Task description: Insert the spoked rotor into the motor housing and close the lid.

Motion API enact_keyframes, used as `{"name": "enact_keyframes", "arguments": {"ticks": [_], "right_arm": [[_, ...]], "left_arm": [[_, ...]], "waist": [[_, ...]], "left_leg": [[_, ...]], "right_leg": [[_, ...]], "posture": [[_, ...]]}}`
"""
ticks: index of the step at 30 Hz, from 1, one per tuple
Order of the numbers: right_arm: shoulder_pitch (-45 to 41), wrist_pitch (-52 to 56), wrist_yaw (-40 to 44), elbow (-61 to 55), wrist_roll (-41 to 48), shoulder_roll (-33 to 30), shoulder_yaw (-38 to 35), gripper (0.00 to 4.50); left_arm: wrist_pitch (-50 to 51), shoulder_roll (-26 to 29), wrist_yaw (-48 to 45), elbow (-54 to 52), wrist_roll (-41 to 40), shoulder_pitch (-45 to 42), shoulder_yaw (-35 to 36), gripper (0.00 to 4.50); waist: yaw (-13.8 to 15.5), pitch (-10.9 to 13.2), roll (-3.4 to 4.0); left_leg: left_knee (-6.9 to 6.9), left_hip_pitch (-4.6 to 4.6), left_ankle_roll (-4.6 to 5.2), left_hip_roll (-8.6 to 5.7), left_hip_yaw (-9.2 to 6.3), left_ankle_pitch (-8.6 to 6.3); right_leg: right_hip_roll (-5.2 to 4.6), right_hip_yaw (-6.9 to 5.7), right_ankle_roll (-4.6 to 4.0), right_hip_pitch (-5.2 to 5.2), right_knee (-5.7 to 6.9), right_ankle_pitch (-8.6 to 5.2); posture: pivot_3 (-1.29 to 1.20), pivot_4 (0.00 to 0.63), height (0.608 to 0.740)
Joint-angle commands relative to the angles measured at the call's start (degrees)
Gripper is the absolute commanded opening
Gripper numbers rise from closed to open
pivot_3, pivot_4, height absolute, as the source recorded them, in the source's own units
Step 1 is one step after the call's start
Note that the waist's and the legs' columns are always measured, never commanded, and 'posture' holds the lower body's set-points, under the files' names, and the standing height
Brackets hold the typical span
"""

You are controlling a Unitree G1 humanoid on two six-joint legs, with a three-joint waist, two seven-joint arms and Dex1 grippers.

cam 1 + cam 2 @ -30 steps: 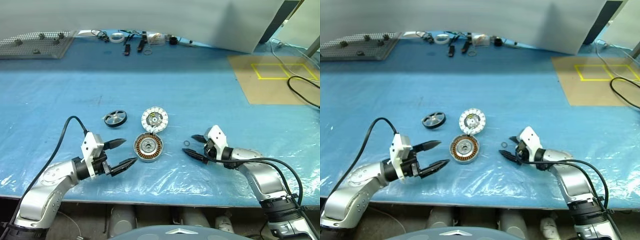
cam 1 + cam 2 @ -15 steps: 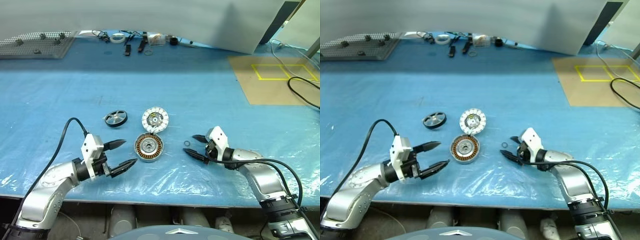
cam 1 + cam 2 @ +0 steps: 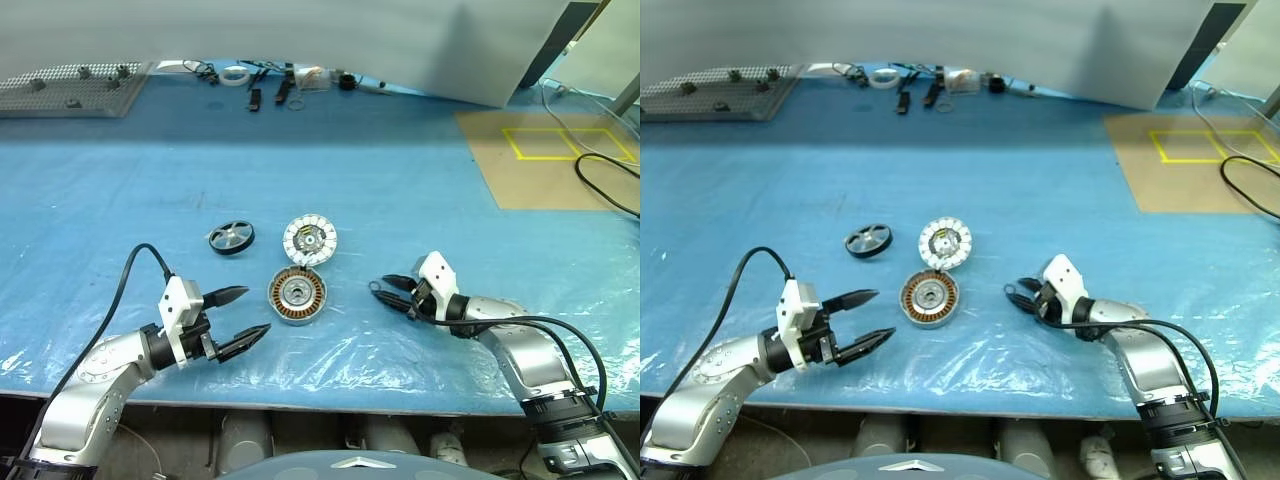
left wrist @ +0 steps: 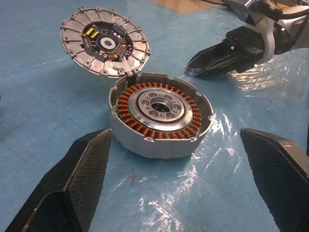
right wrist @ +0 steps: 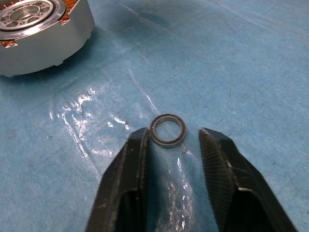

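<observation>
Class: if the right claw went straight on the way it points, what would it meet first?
Probably the small metal ring lying just ahead between the right claw's fingertips; beyond it stands the motor housing.

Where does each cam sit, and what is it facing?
Head stereo pair: looks forward-down over the blue table; both arms show, left gripper and right gripper.
Left wrist: along its black fingers at the silver copper-wound motor housing, white-segmented lid.
Right wrist: down its fingers at a small metal ring.
All share the housing.
</observation>
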Motion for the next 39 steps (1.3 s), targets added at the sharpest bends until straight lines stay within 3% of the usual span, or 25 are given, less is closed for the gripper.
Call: {"name": "enact_keyframes", "arguments": {"ticks": [1, 3, 14, 33, 39], "right_arm": [[0.5, 0.69, 0.65, 0.96, -0.48, -0.49, 0.96, 0.33], [0.34, 0.68, 0.6, 1.25, -0.58, -0.41, 0.99, 0.03], [-1.58, -1.12, 1.85, 6.81, -0.73, -0.33, 0.13, 0.03], [-7.33, -2.92, -0.34, 11.64, -2.12, 2.16, 0.12, 0.03], [-15.33, -3.99, -2.19, 20.95, -2.3, 4.7, -0.65, 1.81]], "left_arm": [[1.59, 0.49, 0.85, -4.31, -1.33, -0.1, 0.03, 4.5], [2.71, 0.64, 1.27, -5.5, -1.69, -0.4, -0.04, 4.5], [6.87, 1.53, 2.9, -7.39, -3.37, -2.91, 1.06, 4.5], [3.48, 1.17, 1.41, -2.7, -1.85, -3.8, 2.63, 4.5], [1.9, -0.07, 2.12, -2.17, -1.8, -2.79, 2.9, 4.5]], "waist": [[-0.02, 0.0, 0.0], [-0.04, 0.0, 0.0], [-0.17, -0.01, -0.01], [-0.26, -0.01, -0.01], [-0.21, -0.01, -0.01]], "left_leg": [[-0.01, 0.0, 0.0, 0.0, 0.0, 0.0], [-0.03, 0.01, 0.0, 0.0, 0.0, 0.0], [-0.02, 0.14, 0.01, 0.0, 0.01, 0.0], [0.01, 0.16, 0.0, 0.0, 0.02, 0.0], [0.02, 0.1, -0.01, 0.0, 0.04, 0.01]], "right_leg": [[0.0, 0.0, 0.0, 0.0, 0.0, 0.0], [0.0, -0.01, 0.0, 0.0, -0.01, 0.0], [0.0, -0.02, 0.0, 0.18, 0.0, 0.0], [0.0, -0.04, 0.0, 0.22, 0.0, 0.01], [0.0, -0.05, -0.02, 0.15, 0.01, 0.02]], "posture": [[0.0, 0.15, 0.74], [0.0, 0.15, 0.74], [0.0, 0.15, 0.74], [0.0, 0.15, 0.74], [0.0, 0.15, 0.74]]}}
